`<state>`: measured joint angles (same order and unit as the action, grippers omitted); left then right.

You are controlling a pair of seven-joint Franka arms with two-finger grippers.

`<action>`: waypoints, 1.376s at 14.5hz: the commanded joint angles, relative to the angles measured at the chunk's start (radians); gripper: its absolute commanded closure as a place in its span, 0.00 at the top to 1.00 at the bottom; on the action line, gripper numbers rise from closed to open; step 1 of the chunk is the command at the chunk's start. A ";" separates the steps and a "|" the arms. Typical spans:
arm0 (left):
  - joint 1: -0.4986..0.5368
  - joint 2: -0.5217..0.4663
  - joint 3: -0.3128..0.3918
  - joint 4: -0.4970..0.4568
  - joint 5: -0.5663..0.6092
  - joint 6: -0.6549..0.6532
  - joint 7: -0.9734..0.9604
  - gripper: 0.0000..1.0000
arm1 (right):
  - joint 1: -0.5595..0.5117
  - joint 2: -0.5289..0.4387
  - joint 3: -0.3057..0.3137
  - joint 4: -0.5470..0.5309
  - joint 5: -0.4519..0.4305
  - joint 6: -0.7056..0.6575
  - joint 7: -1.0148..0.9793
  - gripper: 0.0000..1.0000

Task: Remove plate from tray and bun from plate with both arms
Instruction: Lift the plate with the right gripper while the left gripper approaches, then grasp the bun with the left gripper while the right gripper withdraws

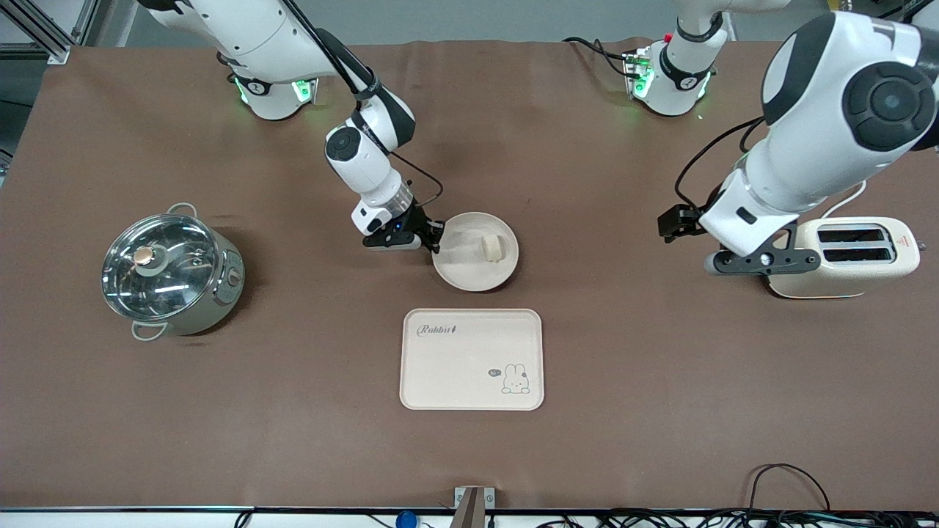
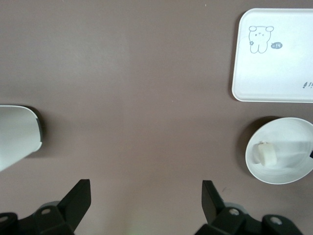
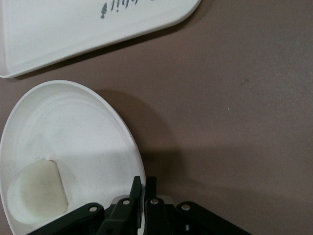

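The round cream plate [image 1: 462, 265] is off the tray, over the brown table just farther from the front camera than the tray. My right gripper [image 1: 436, 238] is shut on its rim on the side toward the right arm's end; one finger is inside the rim and one outside [image 3: 144, 180]. The small pale bun [image 1: 491, 248] lies on the plate [image 3: 73, 132], toward the left arm's end, and shows close by as the bun [image 3: 38, 192]. The tray [image 1: 469, 359] with its "Rabbit" script is bare. My left gripper [image 1: 766, 259] hangs open over the table beside the toaster, nothing between its fingers [image 2: 145, 185].
A steel pot with a glass lid [image 1: 170, 273] stands toward the right arm's end. A cream toaster [image 1: 855, 257] stands at the left arm's end, its corner in the left wrist view [image 2: 17, 134]. Cables run along the table's near edge.
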<state>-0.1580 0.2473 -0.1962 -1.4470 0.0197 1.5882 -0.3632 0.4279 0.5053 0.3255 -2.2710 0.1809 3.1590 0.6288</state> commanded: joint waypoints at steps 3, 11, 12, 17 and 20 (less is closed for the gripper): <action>-0.084 0.070 -0.002 0.000 -0.001 0.036 -0.190 1.00 | 0.006 -0.036 0.007 -0.038 0.014 0.015 -0.003 0.76; -0.268 0.219 -0.002 -0.107 0.011 0.364 -0.604 1.00 | -0.083 -0.069 0.003 0.051 0.014 -0.158 -0.020 1.00; -0.290 0.224 0.000 -0.143 0.013 0.428 -0.643 1.00 | -0.107 -0.100 -0.003 0.092 0.006 -0.274 -0.032 1.00; -0.400 0.320 0.001 -0.181 0.043 0.593 -0.761 0.97 | -0.302 -0.189 -0.012 0.337 0.003 -0.820 -0.277 1.00; -0.462 0.374 0.001 -0.182 0.121 0.625 -0.839 0.92 | -0.313 -0.188 -0.106 0.532 -0.076 -1.081 -0.334 1.00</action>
<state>-0.5867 0.5953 -0.2023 -1.6289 0.0817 2.1875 -1.1485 0.1151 0.3029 0.2612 -1.8499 0.1590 2.2030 0.3197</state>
